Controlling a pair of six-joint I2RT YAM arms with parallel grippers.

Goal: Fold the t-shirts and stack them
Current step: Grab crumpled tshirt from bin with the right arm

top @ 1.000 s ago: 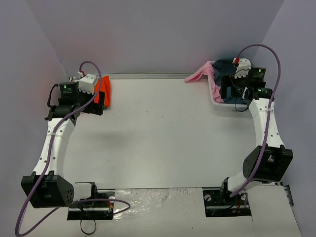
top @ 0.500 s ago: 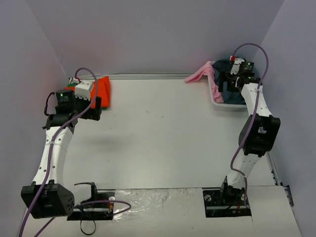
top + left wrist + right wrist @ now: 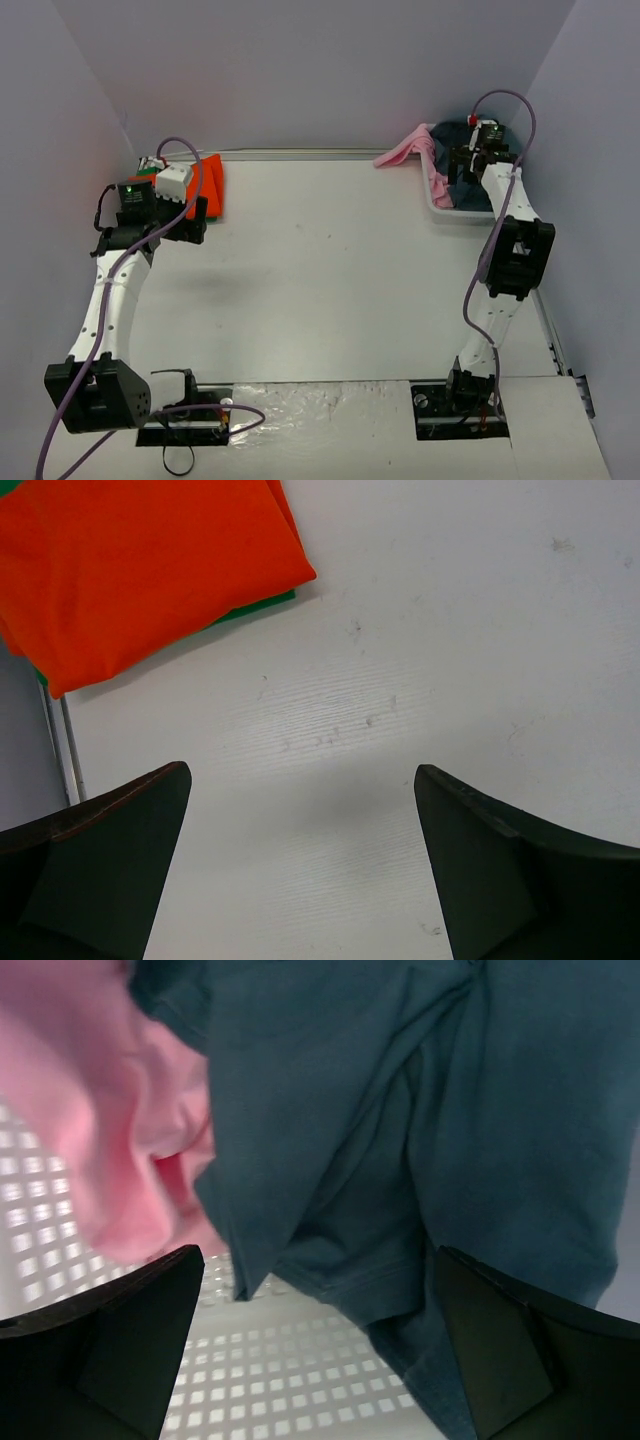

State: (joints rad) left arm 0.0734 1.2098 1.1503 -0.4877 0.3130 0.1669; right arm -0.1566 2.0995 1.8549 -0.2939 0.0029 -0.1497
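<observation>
T-shirts: two stacked, two not yet folded.
We see the orange-red t-shirt (image 3: 150, 570) folded on the green t-shirt (image 3: 255, 607), far-left on the worktop (image 3: 320, 270); slate-blue t-shirt (image 3: 420, 1110) and pink t-shirt (image 3: 110, 1140) lie crumpled in the basket (image 3: 280, 1390); left tool (image 3: 300, 780) and right tool (image 3: 318, 1260) both gape, empty.

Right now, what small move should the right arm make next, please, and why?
Probably lower the right gripper and close on the slate-blue t-shirt: its jaws stand open above that shirt, which lies unfolded in the white basket.
</observation>
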